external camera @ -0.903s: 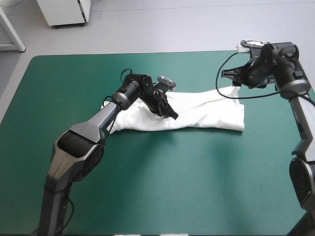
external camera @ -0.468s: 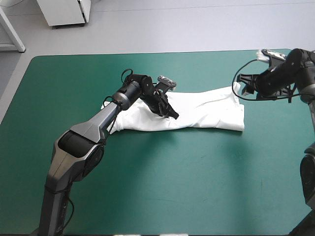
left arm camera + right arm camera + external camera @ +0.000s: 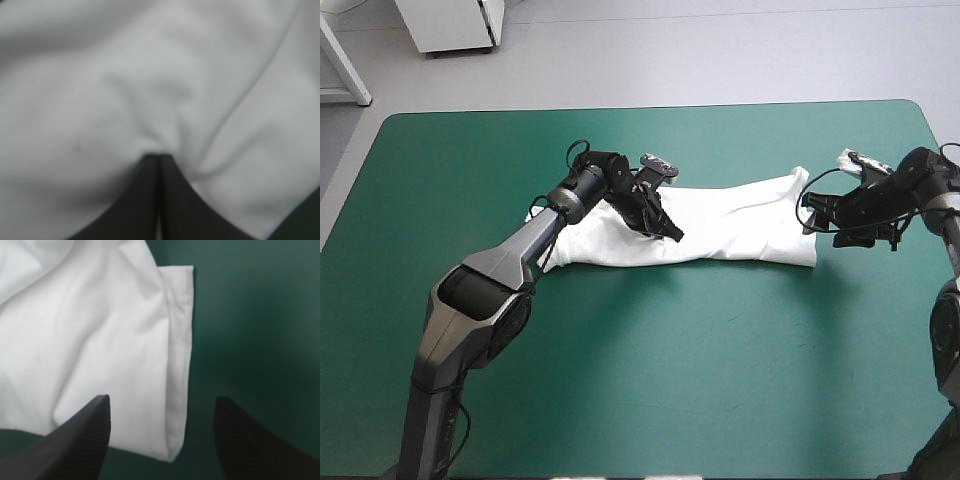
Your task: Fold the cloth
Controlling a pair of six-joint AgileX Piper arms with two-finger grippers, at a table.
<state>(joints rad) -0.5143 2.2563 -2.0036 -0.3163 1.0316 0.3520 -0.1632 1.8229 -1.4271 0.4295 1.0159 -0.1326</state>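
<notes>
I see the T-shirt (image 3: 730, 232) lying as a long folded band across the middle of the teal-green cover (image 3: 620, 380), so the lengthwise fold looks done and the crosswise folds remain. My left gripper (image 3: 159, 157) stays clamped on a pucker of cloth mid-band. My right gripper (image 3: 160, 401), fingers apart, has come down from the far right corner to the band's right end.

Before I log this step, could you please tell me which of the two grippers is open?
The right gripper: its black fingers stand apart at the T-shirt's hemmed end. The left gripper is shut on the T-shirt's middle.
</notes>
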